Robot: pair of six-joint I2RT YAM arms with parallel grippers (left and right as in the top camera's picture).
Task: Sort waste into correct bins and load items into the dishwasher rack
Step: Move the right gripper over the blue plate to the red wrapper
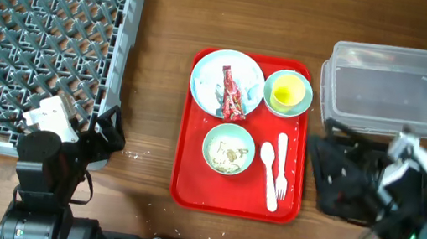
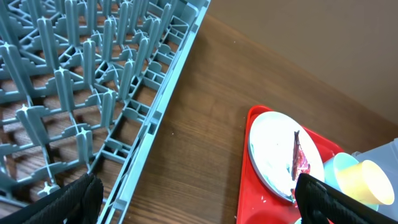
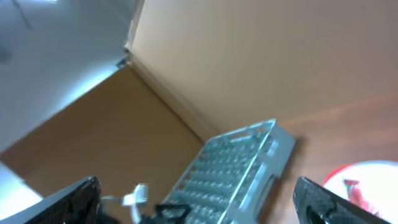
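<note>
1. Brown wooden worktop (image 1: 163, 61) under everything; pale wall (image 3: 261, 50) behind it in the right wrist view.
2. Grey dishwasher rack (image 1: 40, 34) at far left, lattice of pegs up, nothing loaded in the visible part.
3. Red tray (image 1: 189, 167) at centre, well apart from the rack, carrying all the tableware.
4. Clear tub (image 1: 396, 87) at far right, beside the red tray's far right corner, apart from it.
5. Black tray (image 1: 326, 191) just near of the tub, largely covered by the right arm.
6. Left pincer (image 2: 198, 183) spread wide, holding nothing, over the rack's near right corner.
7. Right pincer (image 3: 196, 186) also spread wide, gripping nothing, above the black tray and tilted up toward the wall; view blurred.
8. Pale blue-green plate (image 1: 212, 73) on the red tray's far left part.
9. Bowl (image 1: 228, 150) of like colour just near of the plate.
10. Saucer (image 1: 305, 99) right of the plate, touching or nearly so.
11. Fork (image 1: 282, 159) and spoon (image 1: 266, 165), white, side by side right of the bowl, spoon's handle pointing near, fork's pointing far.
12. Yellow cup (image 1: 287, 91) on the saucer.
13. Red wrapper (image 1: 232, 93) lying across the plate.
14. Off-white food scraps (image 1: 229, 154) inside the bowl.
</note>
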